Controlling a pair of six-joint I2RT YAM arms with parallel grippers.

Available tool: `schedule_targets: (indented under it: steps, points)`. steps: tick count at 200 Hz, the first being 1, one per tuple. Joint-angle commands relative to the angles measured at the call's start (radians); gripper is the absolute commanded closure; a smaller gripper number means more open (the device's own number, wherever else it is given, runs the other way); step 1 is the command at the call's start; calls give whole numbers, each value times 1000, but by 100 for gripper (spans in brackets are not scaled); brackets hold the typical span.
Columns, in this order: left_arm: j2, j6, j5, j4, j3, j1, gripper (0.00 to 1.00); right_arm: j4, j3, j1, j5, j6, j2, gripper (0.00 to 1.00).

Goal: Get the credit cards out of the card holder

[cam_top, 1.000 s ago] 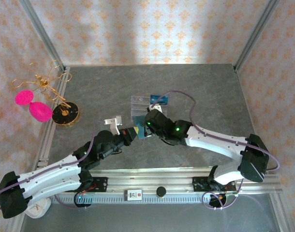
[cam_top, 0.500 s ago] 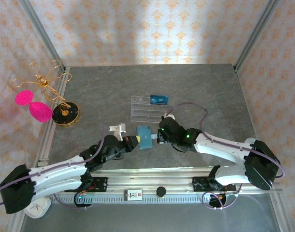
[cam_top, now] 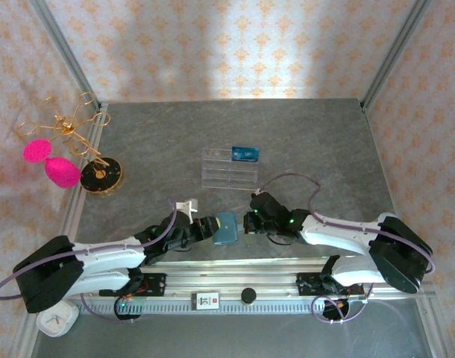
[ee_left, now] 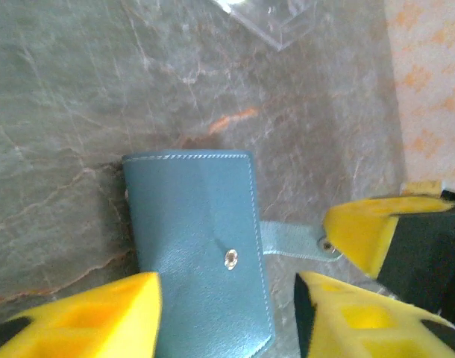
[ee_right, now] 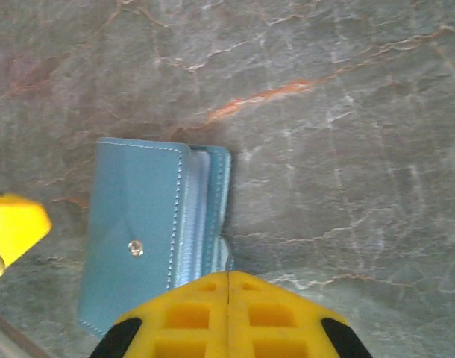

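Note:
The teal card holder (cam_top: pixel 226 228) lies folded shut on the grey table, between my two grippers. Its snap stud faces up (ee_left: pixel 231 258), and pale lining shows along its edge (ee_right: pixel 199 216). My left gripper (cam_top: pixel 205 227) is open, and its yellow fingers (ee_left: pixel 101 317) straddle the holder's near end without pinching it. My right gripper (cam_top: pixel 250 222) is shut on the holder's thin strap (ee_left: pixel 287 239), just off its right edge (ee_right: pixel 227 313). One dark blue credit card (cam_top: pixel 245 154) stands in the clear stand. Any cards inside the holder are hidden.
The clear tiered acrylic stand (cam_top: pixel 229 170) sits mid-table behind the grippers; its corner shows (ee_left: pixel 276 19). A gold wire rack with pink pieces (cam_top: pixel 60 153) on a black disc (cam_top: pixel 101 177) stands at the left. The metal rail (cam_top: pixel 235 280) runs close in front.
Both arms have drawn back toward the near edge with the card holder. It now lies flat on the table, and the left gripper has opened off it.

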Motion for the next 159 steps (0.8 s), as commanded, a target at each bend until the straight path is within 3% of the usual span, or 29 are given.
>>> schedule_targets:
  steps: [1, 29, 51, 82, 140, 159]
  points:
    - [-135, 4, -60, -101, -8, 40, 36, 29, 85, 28, -42, 20, -5, 100]
    - [-334, 42, -96, -246, -1, 84, 26, -2, 211, 80, -41, 6, 15, 100]
    - [-386, 75, -104, -334, 26, 97, 25, -24, 253, 79, -35, 0, 24, 100]
    - [-336, 77, -65, -310, 29, 98, 26, -39, 165, 22, 16, 42, 30, 100]
    - [-173, 111, -9, -189, 52, 98, 30, -77, -18, -32, 252, 159, -7, 100]
    - [-106, 129, 3, -164, 72, 97, 35, -76, -37, -36, 289, 159, 38, 100]
